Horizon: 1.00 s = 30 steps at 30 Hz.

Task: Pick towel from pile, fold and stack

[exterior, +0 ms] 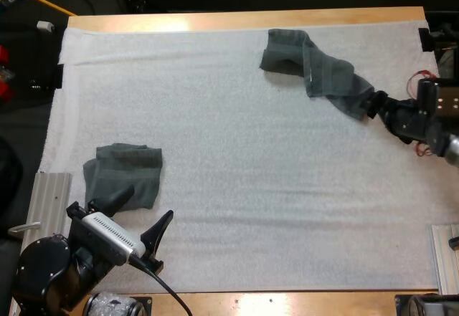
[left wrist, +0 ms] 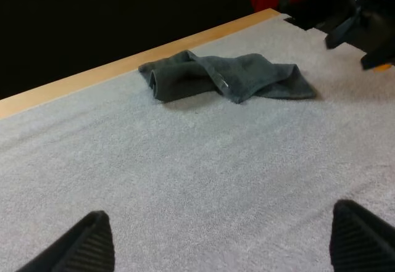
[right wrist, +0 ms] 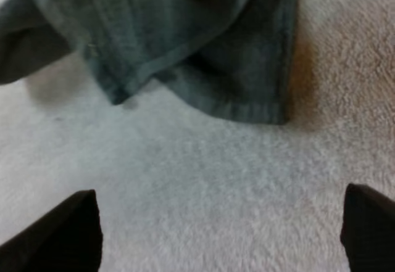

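Left end effector [exterior: 149,201] apart, hiding an edge of folded towel [exterior: 123,169]; right end effector [right wrist: 219,235] apart (untouching) by crumpled towel [exterior: 315,69].

crumpled towel [exterior: 315,72]: 1 | folded towel [exterior: 123,175]: 1 | mat [exterior: 251,187]: 1

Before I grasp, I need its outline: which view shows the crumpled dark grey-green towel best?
High view: the crumpled dark grey-green towel lies whole, from above. Left wrist view shows it far off, low-angled; right wrist view, its edge, close.
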Motion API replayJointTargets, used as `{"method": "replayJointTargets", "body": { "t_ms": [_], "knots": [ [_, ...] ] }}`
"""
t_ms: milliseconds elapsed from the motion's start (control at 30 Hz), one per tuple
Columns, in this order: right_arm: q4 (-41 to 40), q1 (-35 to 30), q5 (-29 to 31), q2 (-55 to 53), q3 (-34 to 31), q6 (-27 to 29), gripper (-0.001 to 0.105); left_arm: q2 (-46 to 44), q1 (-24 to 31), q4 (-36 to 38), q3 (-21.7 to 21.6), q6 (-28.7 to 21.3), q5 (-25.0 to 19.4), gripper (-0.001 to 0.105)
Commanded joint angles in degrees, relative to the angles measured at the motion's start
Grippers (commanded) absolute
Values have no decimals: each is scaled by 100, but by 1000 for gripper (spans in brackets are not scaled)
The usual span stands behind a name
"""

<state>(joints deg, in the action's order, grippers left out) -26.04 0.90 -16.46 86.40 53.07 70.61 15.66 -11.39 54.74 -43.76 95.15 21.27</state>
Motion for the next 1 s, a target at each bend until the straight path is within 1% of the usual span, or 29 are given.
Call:
{"method": "replayJointTargets", "body": {
  "t_ms": [0, 200, 300, 367, 433, 467, 567, 733, 900, 967],
  "knots": [
    [165, -5, -6, 95, 33, -92, 77, 16, -24, -24, -41, -11, 35, 70],
    [928, -5, -62, 741, 33, -606, 76, 16, -24, 162, -41, -11, 35, 70],
    [1292, -5, -96, 1024, 33, -927, 68, 16, -24, 198, -41, -11, 35, 70],
    [1541, -5, -176, 1205, 33, -1204, 60, 16, -24, 201, -41, -11, 35, 70],
    [1743, -5, -272, 1325, 33, -1353, 56, 16, -24, 201, -41, -11, 35, 70],
    [1861, -5, -335, 1411, 33, -1429, 56, 16, -24, 201, -41, -11, 35, 70],
    [1986, -5, -363, 1591, 33, -1602, 56, 16, -24, 201, -41, -11, 35, 70],
    [1987, -5, -401, 1783, 35, -1654, 56, 16, -24, 201, -41, -11, 35, 70],
    [2153, 19, -403, 1880, 64, -1755, 56, 16, -24, 201, -41, 12, 35, 70],
    [2187, 57, -376, 1926, 111, -1894, 51, 16, -24, 201, -41, 11, 35, 70]
  ]
}}
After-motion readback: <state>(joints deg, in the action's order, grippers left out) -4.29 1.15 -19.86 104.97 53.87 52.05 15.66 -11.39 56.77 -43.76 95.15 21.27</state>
